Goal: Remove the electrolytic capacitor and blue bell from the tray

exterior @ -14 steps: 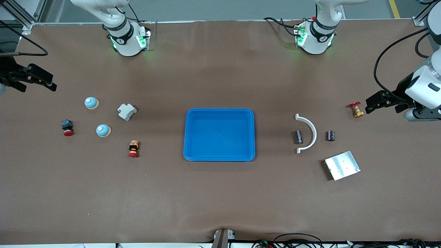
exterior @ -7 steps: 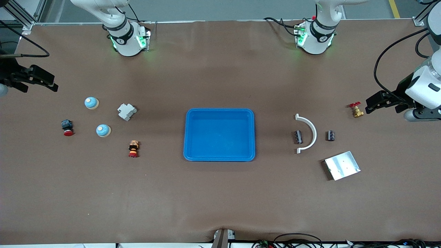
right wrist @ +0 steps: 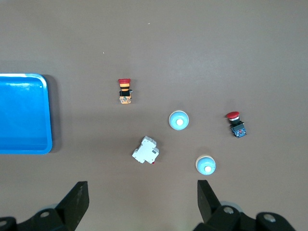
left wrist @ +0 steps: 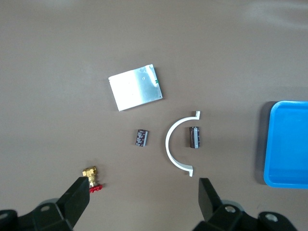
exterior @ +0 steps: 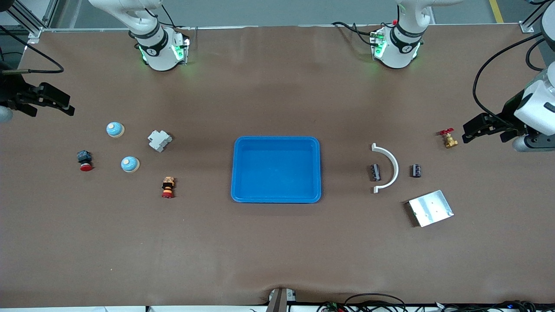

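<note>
Brown matte bench point(exterior: 277, 251) fills the frame, blue tray point(exterior: 276, 169) at centre; no legible writing. Left gripper point(exterior: 475, 128) at right edge and right gripper point(exterior: 54, 102) at left edge: jaws wide apart, holding nothing.

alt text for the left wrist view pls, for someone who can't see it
The left gripper, open and empty, hangs over a brown table. Below it lie a white curved bracket with one black capacitor in its arc and a second capacitor just outside, near a silver metal plate and a brass valve. A blue tray shows at the edge.
</note>
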{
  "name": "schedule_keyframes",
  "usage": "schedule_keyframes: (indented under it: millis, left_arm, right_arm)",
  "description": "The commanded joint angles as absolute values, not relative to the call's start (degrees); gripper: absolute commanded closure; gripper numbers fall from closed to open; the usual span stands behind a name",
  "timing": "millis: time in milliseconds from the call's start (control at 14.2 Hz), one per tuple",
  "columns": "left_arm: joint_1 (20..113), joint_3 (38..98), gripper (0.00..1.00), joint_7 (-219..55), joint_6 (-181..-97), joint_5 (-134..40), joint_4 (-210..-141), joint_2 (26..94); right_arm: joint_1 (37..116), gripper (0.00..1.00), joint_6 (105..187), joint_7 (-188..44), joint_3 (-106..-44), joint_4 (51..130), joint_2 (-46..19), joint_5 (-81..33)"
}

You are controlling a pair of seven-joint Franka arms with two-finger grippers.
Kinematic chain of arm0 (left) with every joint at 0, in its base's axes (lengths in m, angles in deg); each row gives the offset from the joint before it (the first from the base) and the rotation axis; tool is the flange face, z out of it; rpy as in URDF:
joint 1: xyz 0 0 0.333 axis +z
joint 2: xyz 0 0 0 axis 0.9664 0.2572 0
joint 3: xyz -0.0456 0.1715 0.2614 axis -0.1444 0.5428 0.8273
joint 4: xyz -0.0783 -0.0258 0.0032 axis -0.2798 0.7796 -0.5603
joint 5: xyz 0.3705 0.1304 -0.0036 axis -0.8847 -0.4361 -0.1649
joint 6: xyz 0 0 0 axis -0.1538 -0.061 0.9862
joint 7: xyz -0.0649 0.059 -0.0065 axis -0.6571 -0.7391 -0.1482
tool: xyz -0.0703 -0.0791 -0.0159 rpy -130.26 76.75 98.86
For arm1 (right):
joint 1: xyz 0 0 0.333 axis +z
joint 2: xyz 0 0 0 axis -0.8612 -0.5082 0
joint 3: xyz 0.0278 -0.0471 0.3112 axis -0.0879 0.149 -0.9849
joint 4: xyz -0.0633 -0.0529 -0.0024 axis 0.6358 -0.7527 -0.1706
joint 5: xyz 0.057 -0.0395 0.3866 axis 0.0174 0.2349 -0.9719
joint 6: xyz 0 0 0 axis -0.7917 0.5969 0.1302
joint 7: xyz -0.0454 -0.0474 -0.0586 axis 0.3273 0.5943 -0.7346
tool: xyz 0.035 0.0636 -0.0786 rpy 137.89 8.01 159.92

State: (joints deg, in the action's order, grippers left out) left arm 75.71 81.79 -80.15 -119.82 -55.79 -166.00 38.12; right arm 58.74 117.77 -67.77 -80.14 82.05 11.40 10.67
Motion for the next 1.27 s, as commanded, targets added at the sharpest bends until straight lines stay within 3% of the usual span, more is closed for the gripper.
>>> schedule_keyframes:
  millis: [0,1199]
  left_arm:
    - [75.54,82.03,0.00,-79.94,-118.81,-55.70,-164.74,38.22]
    - [75.63,82.03,0.00,-79.94,-116.17,-55.53,-164.74,38.22]
  right_arm:
    - [58.40,0.00,118.31,-67.45,-80.50,83.40,12.77,10.67]
    - [58.49,0.00,117.95,-67.45,-80.68,82.61,12.51,10.85]
